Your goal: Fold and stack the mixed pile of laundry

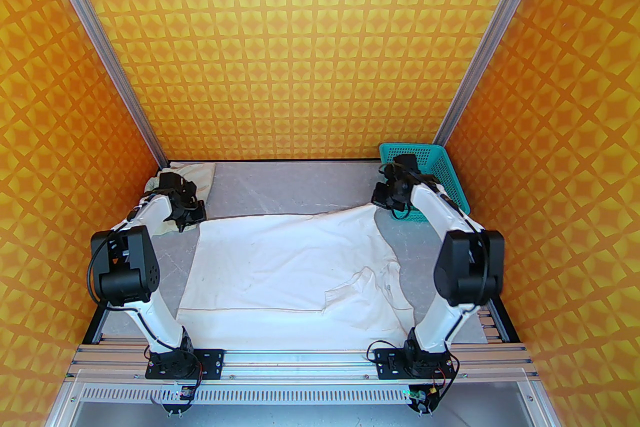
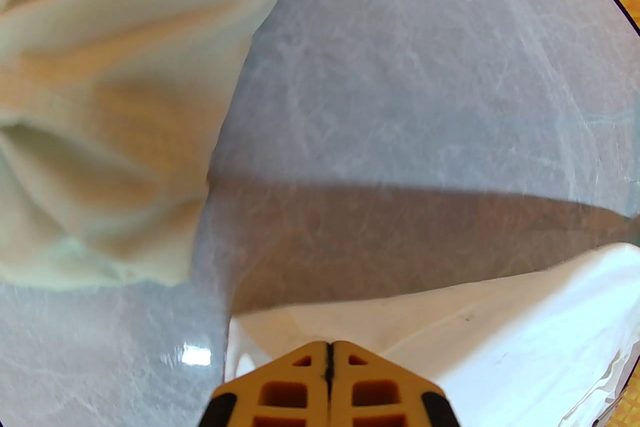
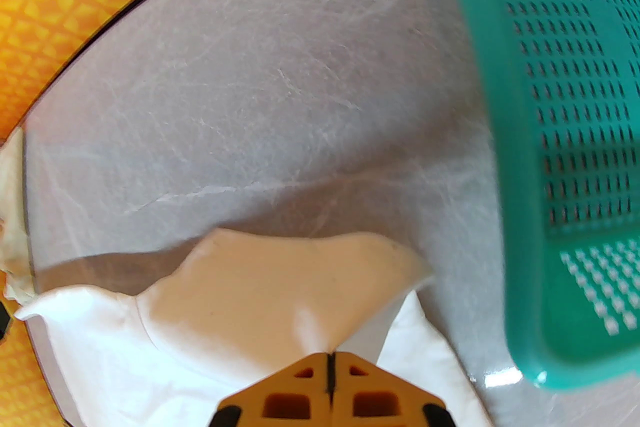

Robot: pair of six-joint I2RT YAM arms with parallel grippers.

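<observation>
Top view first: your white shirt (image 1: 280, 265) lies spread across the middle of the desk (image 1: 300, 184). Its near hem sits close to the arm bases, and one sleeve is folded over the body at the near right. Your left fingers (image 1: 182, 226) are down at the shirt's far left corner and your right fingers (image 1: 381, 202) at its far right corner. The beige piece (image 1: 202, 174) is bunched in the far left corner of the desk, just beyond the left wrist and apart from the shirt. The teal basket (image 1: 445, 164) stands in the far right corner, behind the right arm.

Over to the left wrist: your yellow fingers are pressed tight together, with white cloth pinched at their tips. The shirt's edge runs off to the right, raised off the desk and throwing a dark shadow beneath it. The beige piece lies crumpled on the left of this view, with bare grey desk between it and the shirt.

Now the right wrist: here too the fingers are closed, with a peak of shirt cloth drawn up into them. The basket's mesh wall looms close on the right, separated from the cloth by a strip of desk.
</observation>
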